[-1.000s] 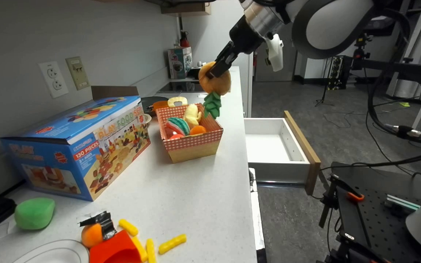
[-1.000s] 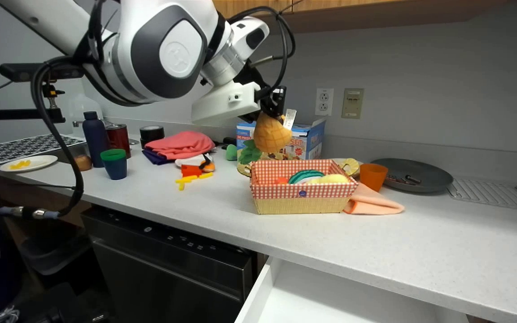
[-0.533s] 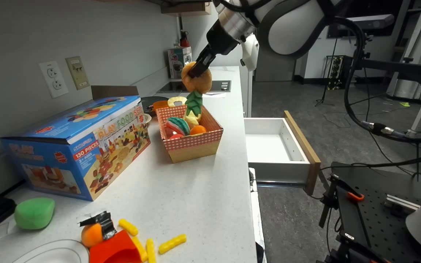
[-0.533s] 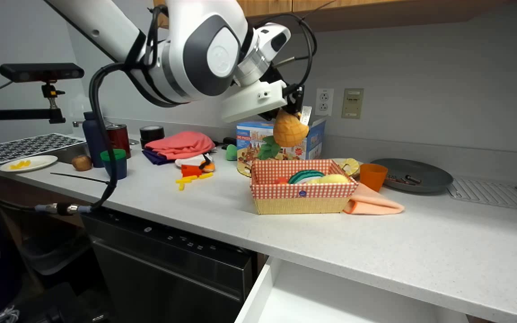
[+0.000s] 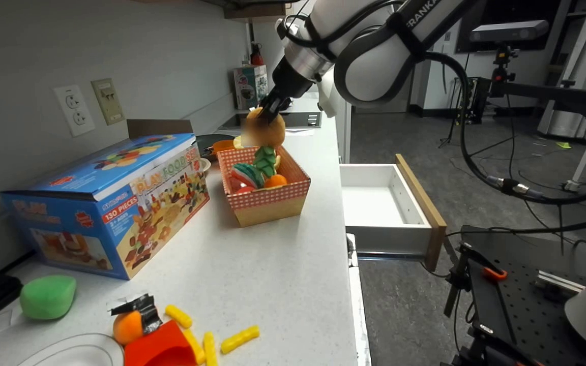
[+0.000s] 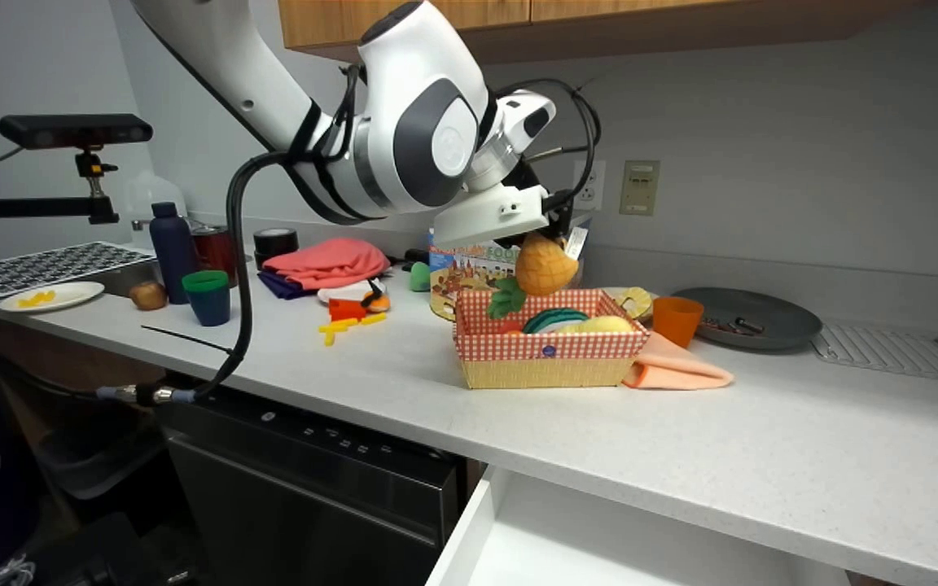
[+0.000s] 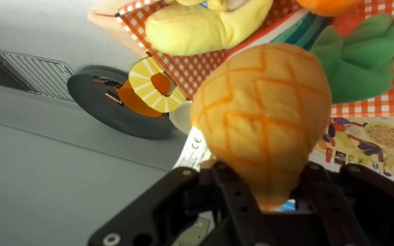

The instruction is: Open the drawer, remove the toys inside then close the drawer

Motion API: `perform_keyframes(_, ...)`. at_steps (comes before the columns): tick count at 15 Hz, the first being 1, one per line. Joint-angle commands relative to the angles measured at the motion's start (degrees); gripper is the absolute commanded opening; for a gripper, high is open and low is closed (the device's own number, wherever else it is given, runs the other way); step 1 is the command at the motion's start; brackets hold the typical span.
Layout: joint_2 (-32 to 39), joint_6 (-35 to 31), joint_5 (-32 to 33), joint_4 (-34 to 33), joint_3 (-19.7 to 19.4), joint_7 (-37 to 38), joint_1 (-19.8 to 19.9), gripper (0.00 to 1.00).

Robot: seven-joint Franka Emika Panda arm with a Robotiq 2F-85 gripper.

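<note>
Here, pincer (image 7: 266,172) opening on toy pineapple (image 6: 545,267) above basket (image 6: 554,373) with watermelon (image 5: 246,174) and banana (image 7: 186,32) inside, drawer (image 5: 392,239) open.

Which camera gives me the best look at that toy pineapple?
The wrist view: the toy pineapple shows large and close, with its crisscross lines, green leaves and white tag. Both exterior views show it smaller, leaves lower than the body, between the fingers.

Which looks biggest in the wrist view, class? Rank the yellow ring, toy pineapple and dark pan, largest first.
1. Toy pineapple, seen close up
2. Dark pan, partly hidden
3. Yellow ring
</note>
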State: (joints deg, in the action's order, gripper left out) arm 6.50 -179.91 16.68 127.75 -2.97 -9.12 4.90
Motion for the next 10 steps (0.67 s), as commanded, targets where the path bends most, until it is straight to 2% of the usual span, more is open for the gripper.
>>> perform_keyframes(1,0.7,1.8,0.3,-1.8,0.2,1.2,-1.3,0.61)
perform_keyframes(6,-4.3,1.7,3.0,0.2,-1.7,1.9,-2.0,0.98)
perform_keyframes(10,-10.7,6.0,15.8,2.3,-5.7,4.8,-0.2,1.0)
